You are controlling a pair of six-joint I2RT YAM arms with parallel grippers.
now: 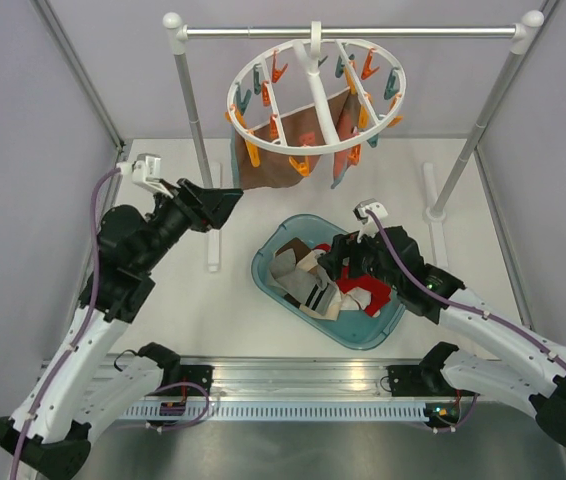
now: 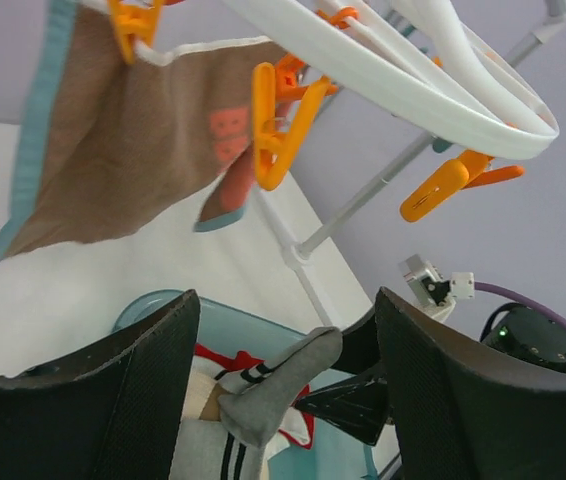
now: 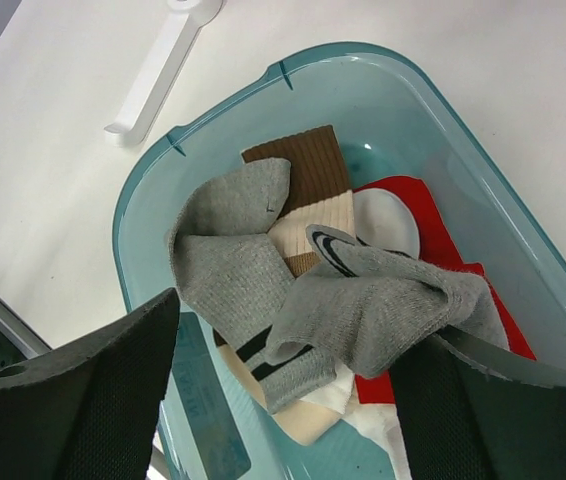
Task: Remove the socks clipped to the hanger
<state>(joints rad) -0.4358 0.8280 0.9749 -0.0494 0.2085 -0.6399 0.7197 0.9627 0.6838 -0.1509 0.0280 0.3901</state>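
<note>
The white ring hanger [image 1: 315,100] hangs from the rail, with orange and teal clips; it also shows in the left wrist view [image 2: 413,75]. Only a brown cloth [image 1: 268,160] and a coral cloth [image 1: 341,165] hang from its clips. Several socks [image 1: 323,285] lie piled in a teal basin [image 1: 263,262]. My right gripper [image 1: 335,255] is open just above the pile [image 3: 293,330]; a grey sock [image 3: 383,300] lies bunched between its fingers, touching the right one. My left gripper [image 1: 231,200] is open and empty below the ring's left side [image 2: 285,300].
The metal rail stand [image 1: 363,32] has white posts at left [image 1: 191,100] and right [image 1: 483,120], with white feet on the table. The brown cloth [image 2: 123,140] hangs close above my left gripper. The basin rim [image 3: 143,200] surrounds my right gripper.
</note>
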